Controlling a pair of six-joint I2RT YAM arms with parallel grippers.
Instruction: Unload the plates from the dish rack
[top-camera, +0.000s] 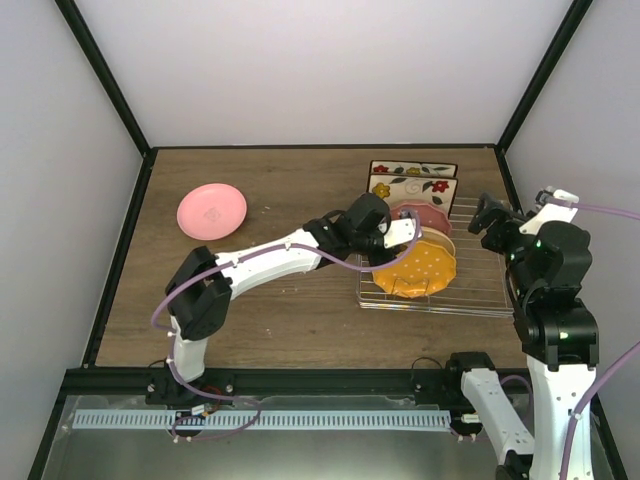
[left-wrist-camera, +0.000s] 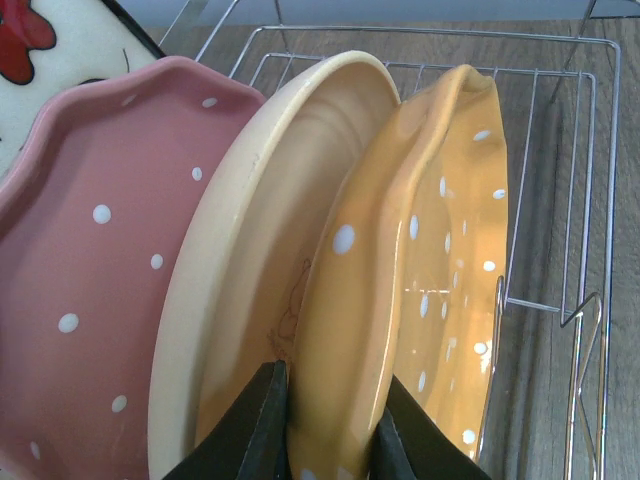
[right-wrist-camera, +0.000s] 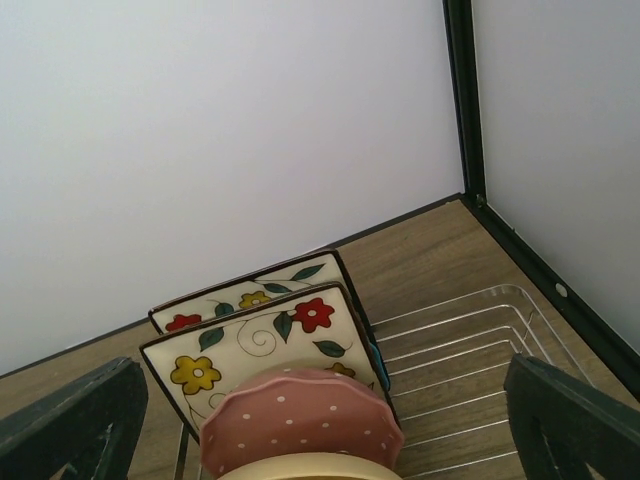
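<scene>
The dish rack (top-camera: 480, 290) stands at the right of the table. It holds two square flowered plates (top-camera: 412, 172) at the back, then a dark pink dotted plate (top-camera: 428, 215), a yellow plate (top-camera: 442, 243) and an orange dotted plate (top-camera: 420, 268) in front. My left gripper (top-camera: 405, 236) reaches over the rack. In the left wrist view, the left gripper (left-wrist-camera: 335, 400) is shut on the rim of the orange plate (left-wrist-camera: 420, 280), one finger (left-wrist-camera: 255, 430) between it and the yellow plate (left-wrist-camera: 250, 260). My right gripper (right-wrist-camera: 322, 370) hangs open over the rack's right end.
A plain pink plate (top-camera: 211, 211) lies flat on the table at the far left. A sliver of a teal plate (right-wrist-camera: 375, 360) shows behind the front square plate. Black frame posts and white walls close in the table, near the rack's right side (right-wrist-camera: 470, 340).
</scene>
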